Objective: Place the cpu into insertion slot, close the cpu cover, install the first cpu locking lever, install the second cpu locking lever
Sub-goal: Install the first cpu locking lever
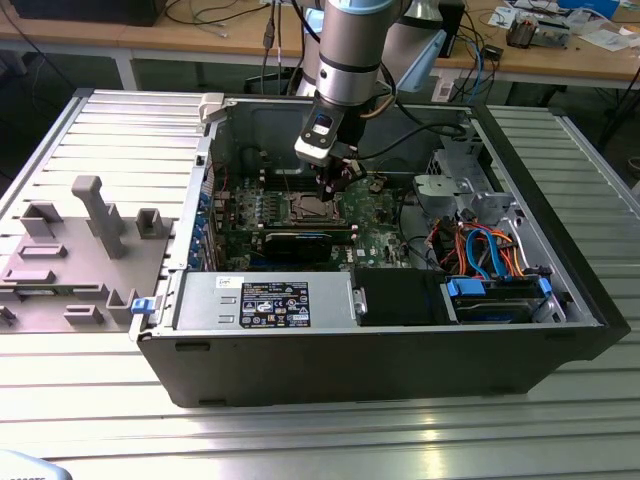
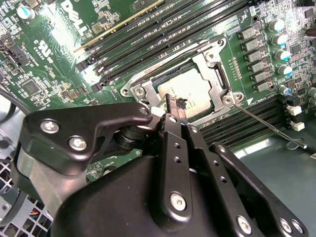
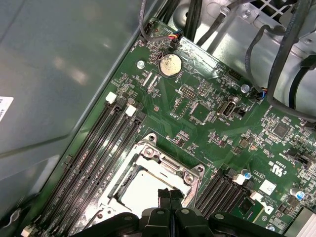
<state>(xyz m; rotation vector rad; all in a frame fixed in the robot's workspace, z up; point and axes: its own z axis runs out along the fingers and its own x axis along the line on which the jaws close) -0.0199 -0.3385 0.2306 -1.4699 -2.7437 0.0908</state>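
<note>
My gripper (image 3: 170, 193) clenched on nothing, jaws pressed together just above the cpu (image 2: 195, 91), cpu lying flat in the insertion slot (image 3: 126, 177) amid green motherboard (image 3: 212, 94), cpu cover (image 2: 217, 79) flat around it

The cpu (image 2: 190, 91), its pale silvery top facing up, lies flat in the insertion slot (image 3: 122, 178) amid the green motherboard. The silvery cpu cover (image 2: 217, 79) lies down around it, framing the chip. A thin locking lever (image 2: 266, 123) angles away from one socket corner.
</note>
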